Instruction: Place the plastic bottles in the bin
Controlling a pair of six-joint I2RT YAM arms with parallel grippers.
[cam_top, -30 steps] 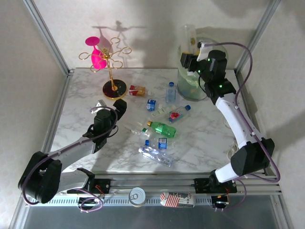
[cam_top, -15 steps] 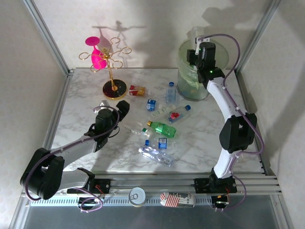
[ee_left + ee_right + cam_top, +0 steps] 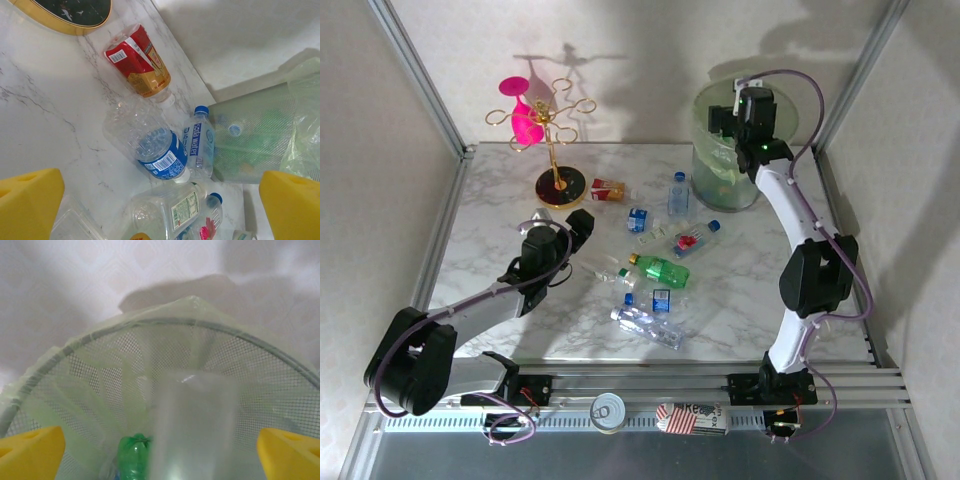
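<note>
While my right claw [image 3: 161,440] hangs over the mouth of the bin [image 3: 718,188], which stands at the far right corner of the table [image 3: 485,235], its yellow fingers [image 3: 30,447] are spread wide and grip nothing. Between them sits a pale, smeared shape that may be a clear bottle, though it is too blurred for me to be sure. Below it, down inside the mesh wall and its thin liner, lies a green bottle [image 3: 134,460]. My left claw [image 3: 577,224] hovers low over the marble, left of the table's middle, and it too is spread apart with nothing pinched. Ahead of it the red-labelled bottle [image 3: 137,62] lies on its side near the far edge, just beside the round base of the gold stand [image 3: 65,12]. Nearer to me a clear bottle with a blue label [image 3: 152,147] lies on its side, and the blue-capped soda water bottle [image 3: 199,142] lies flat just beside the bin's wall. From above I see more scattered around the table's middle. A green bottle with a yellow cap [image 3: 660,270] lies flat, a pink-labelled bottle [image 3: 695,238] lies between it and the bin, and a crumpled clear bottle [image 3: 648,325] rests toward the near edge.
</note>
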